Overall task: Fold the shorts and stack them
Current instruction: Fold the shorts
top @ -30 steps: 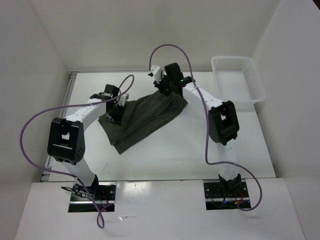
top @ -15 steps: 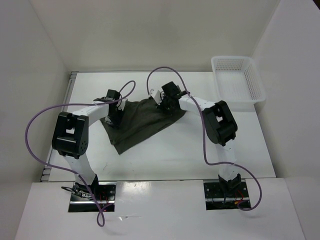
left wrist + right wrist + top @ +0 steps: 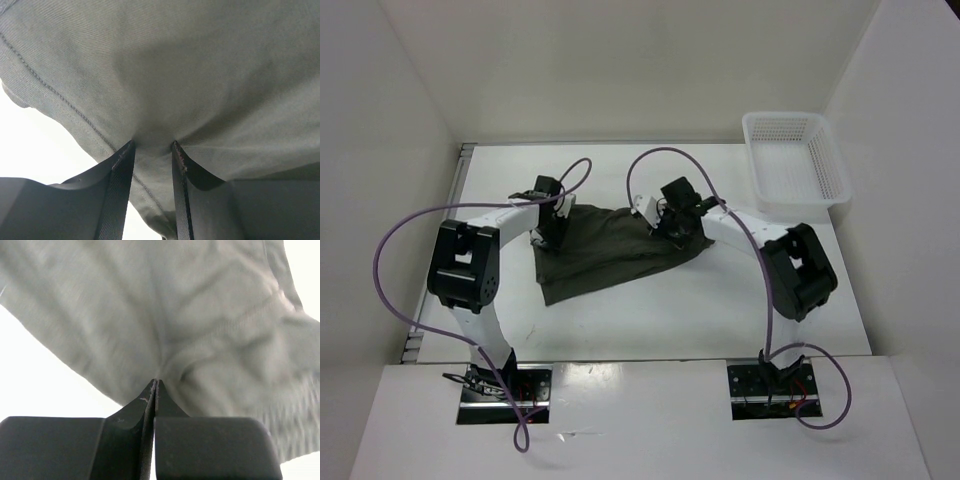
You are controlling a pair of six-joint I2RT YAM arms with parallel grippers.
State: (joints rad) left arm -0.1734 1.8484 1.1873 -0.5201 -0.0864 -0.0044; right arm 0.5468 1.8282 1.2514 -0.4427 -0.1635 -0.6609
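Past the near strip of the counter (image 3: 650,310), the shorts (image 3: 605,255) stretch left to right across the middle. They lie flatter than a second ago, when they ran diagonally toward the far side. My left fingers (image 3: 552,225) stay part open on the cloth at their left end. My right fingers (image 3: 672,225) have just pinched tight on the far right edge and drawn it nearer. I judge I'm spreading the cloth for a first fold. The basket (image 3: 795,165) sits far right.
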